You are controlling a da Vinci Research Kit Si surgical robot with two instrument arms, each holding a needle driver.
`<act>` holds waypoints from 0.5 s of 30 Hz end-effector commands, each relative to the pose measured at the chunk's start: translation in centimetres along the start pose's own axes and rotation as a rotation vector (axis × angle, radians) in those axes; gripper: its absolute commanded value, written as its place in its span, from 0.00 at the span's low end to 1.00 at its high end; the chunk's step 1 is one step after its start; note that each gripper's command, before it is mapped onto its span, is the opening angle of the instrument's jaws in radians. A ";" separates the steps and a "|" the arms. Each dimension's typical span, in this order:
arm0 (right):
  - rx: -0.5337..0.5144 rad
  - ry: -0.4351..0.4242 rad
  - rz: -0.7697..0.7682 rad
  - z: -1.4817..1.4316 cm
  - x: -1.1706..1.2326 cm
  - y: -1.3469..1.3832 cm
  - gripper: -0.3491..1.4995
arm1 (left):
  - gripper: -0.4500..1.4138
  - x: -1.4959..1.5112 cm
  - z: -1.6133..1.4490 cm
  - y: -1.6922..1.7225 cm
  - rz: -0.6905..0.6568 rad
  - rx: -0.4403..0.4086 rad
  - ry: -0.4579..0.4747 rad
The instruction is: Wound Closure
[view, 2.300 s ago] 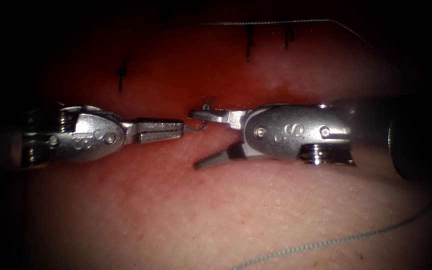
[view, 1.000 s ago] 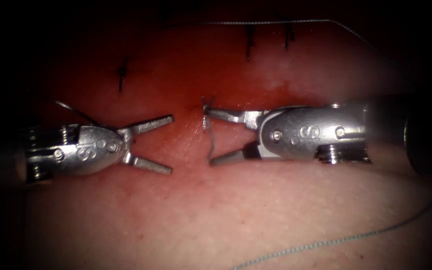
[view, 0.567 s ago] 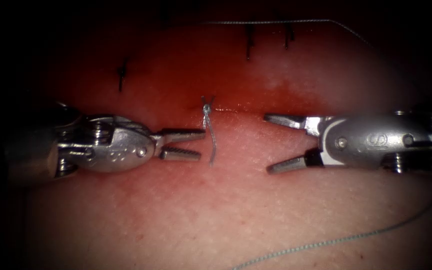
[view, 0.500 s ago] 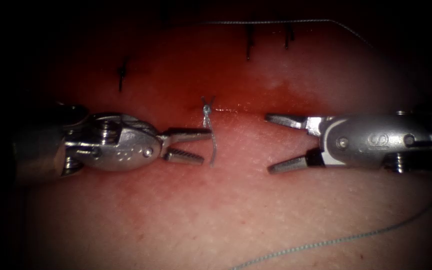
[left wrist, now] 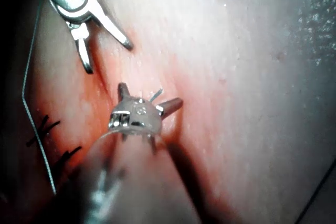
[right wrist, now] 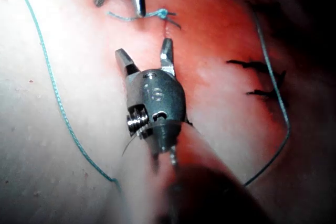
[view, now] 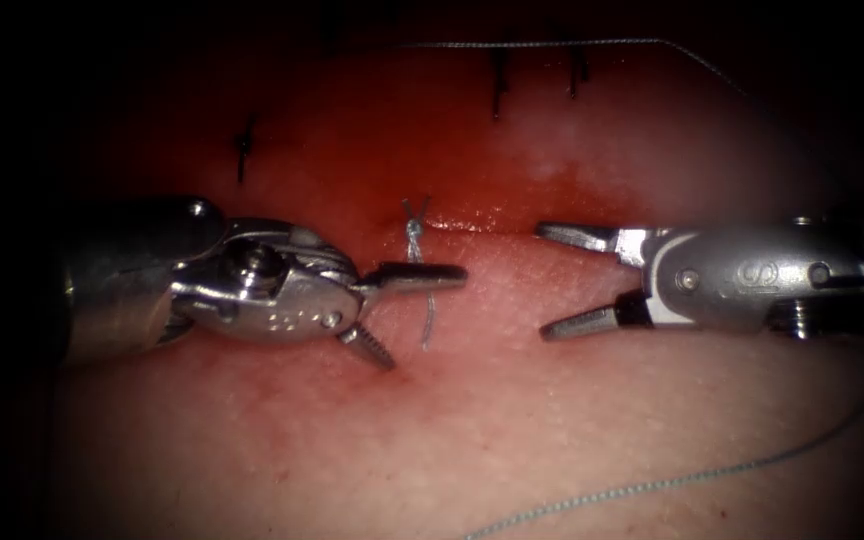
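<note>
Endoscope view: mid-frame, the left tool (view: 407, 315) gapes wide, holding nothing; its upper jaw lies across the short thread tail (view: 428, 320) hanging below the knot (view: 414, 232) on the cut (view: 482, 216). At right the right tool (view: 544, 280) is spread wide, empty. I see no needle.

Left wrist view: the left tool (left wrist: 149, 98) straddles the tail, jaws apart.

Right wrist view: the right tool (right wrist: 143, 51) stands open just short of the knot (right wrist: 163, 14).

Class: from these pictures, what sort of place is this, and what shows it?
Probably a bench for suturing practice: a slab of tissue with a cut, a tied thread end at it, older stitches, and two open steel claws, left and right.
</note>
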 end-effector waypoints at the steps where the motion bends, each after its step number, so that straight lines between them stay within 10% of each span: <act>1: 0.002 0.004 0.002 0.11 0.00 0.00 0.81 | 0.54 -0.04 0.06 -0.07 0.000 0.000 0.000; 4: -0.001 0.002 0.002 0.12 0.00 0.00 0.79 | 0.41 -0.06 0.11 -0.10 0.003 -0.001 -0.005; 11: -0.003 0.004 0.008 0.12 0.00 0.00 0.79 | 0.55 -0.06 0.25 -0.18 0.005 -0.069 -0.040; 15: -0.002 0.009 0.009 0.11 0.00 0.00 0.78 | 0.21 -0.07 0.24 -0.16 0.009 -0.110 -0.060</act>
